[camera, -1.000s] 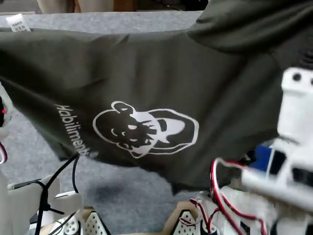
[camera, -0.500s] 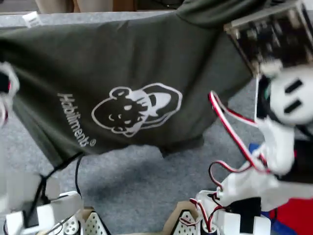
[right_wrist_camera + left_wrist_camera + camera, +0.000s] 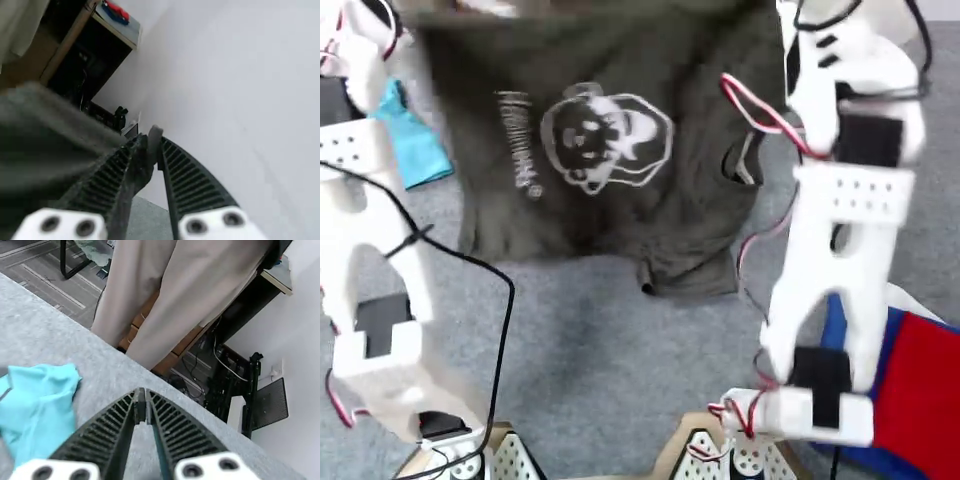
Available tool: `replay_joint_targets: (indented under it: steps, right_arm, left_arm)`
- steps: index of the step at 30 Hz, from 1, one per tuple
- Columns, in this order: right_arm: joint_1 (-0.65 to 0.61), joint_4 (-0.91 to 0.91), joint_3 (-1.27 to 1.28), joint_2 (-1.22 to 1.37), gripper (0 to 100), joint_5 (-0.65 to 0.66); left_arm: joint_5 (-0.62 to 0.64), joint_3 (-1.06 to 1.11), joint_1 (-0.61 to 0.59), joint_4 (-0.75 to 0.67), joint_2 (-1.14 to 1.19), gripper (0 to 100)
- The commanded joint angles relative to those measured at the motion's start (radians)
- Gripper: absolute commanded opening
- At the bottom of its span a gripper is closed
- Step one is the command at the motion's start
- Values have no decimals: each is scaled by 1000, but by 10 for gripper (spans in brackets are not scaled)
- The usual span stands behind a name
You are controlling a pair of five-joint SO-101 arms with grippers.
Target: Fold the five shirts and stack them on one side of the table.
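Both white arms have swung down and across the grey felt-covered desk (image 3: 620,350) in the last second, and the dark olive-green shirt (image 3: 700,220) has gone with them. It spread across nearly the whole high view before; now it is drawn narrower and sits toward the far edge. Its white cartoon print (image 3: 605,140) has turned as well, so the lettering beside it runs almost straight up and down instead of slanting. The move has uncovered a crumpled turquoise fabric piece (image 3: 415,150) at the left and a flat red fabric piece (image 3: 925,390) over a blue fabric piece (image 3: 840,320) at the near right edge.

The right claw (image 3: 150,142) is clamped on a fold of the olive shirt (image 3: 50,130), with dark cloth pinched between its ribbed black jaws and bunched just below them. From above, the shirt's upper part is raised between the two arms. Its lower hem lies rumpled on the desk, and one corner is folded under near the right arm.

The left claw (image 3: 145,397) has its jaws pressed together, tips meeting, above the desk (image 3: 125,375) near the far edge. The turquoise piece (image 3: 35,405) lies on the felt just beside it, apart from the olive shirt's edge.
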Motion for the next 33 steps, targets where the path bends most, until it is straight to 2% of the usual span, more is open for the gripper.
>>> replay_joint_targets:
  steps: [1,6,11,17,19,22,26,33]
  right_arm:
    - [-7,-129,4,101,5,-11]
    - [-30,-167,-96,286,5,-11]
    - [-44,-144,-225,461,5,-8]
    - [25,52,-298,590,5,-11]
    - [61,129,-295,610,5,-14]
    - [113,241,-292,634,5,-130]
    - [174,315,-292,697,5,-265]
    - [243,259,-302,857,5,-318]
  left_arm:
    - [-11,-6,34,-137,99,18]
    - [-11,-54,48,-258,302,18]
    - [-11,-198,63,-169,440,18]
    - [-11,-325,167,-110,601,20]
    - [-11,-359,215,-109,648,57]
    - [-5,-402,288,-109,710,119]
    - [-9,-422,374,-78,742,121]
    - [0,-445,537,35,751,121]
